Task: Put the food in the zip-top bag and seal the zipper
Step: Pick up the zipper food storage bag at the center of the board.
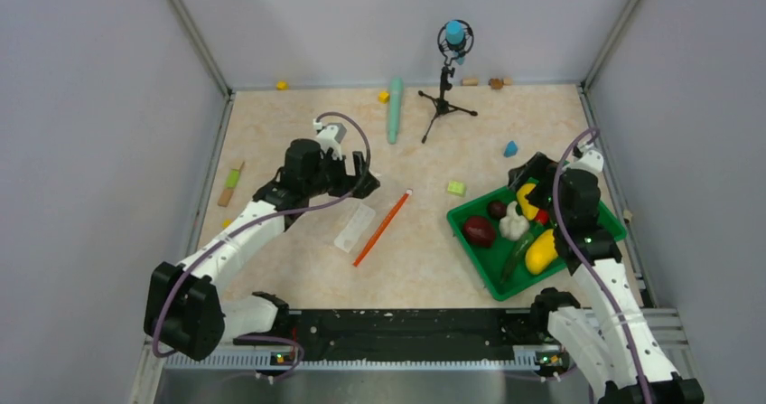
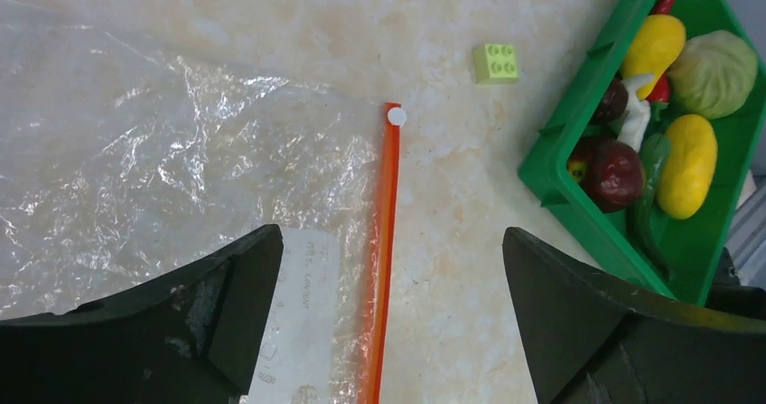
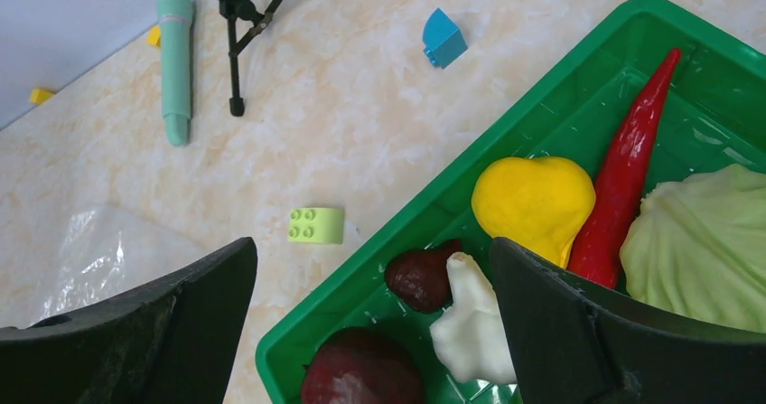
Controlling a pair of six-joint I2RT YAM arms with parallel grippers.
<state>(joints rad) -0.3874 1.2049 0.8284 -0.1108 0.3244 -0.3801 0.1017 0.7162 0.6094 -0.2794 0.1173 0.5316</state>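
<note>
**Two pairs of jaws spread wide, all the food in the tray**

Both are released and grip nothing. The left jaws hang over the mouth end of the zip-top bag (image 2: 181, 151), a crinkled, glossy clear sheet lying flat on the marbled beige desk (image 1: 425, 268). Its zipper (image 2: 387, 241), a thin straight orange-red strip, runs between the two dark fingers, with a small round white slider (image 2: 396, 116) at the far end.

The right jaws hover over the far end of the rigid green plastic tray (image 3: 415, 219). Its wrist view shows what the overhead one blurs:
- a smooth yellow piece (image 3: 533, 201)
- a long glossy red chili (image 3: 632, 160)
- a veined green leafy ball (image 3: 705, 241)
- a white garlic bulb (image 3: 470, 323)
- a dark red round piece (image 3: 361, 372)

A lime studded block (image 3: 316, 225) sits on the desk between tray and bag, apart from both
</note>
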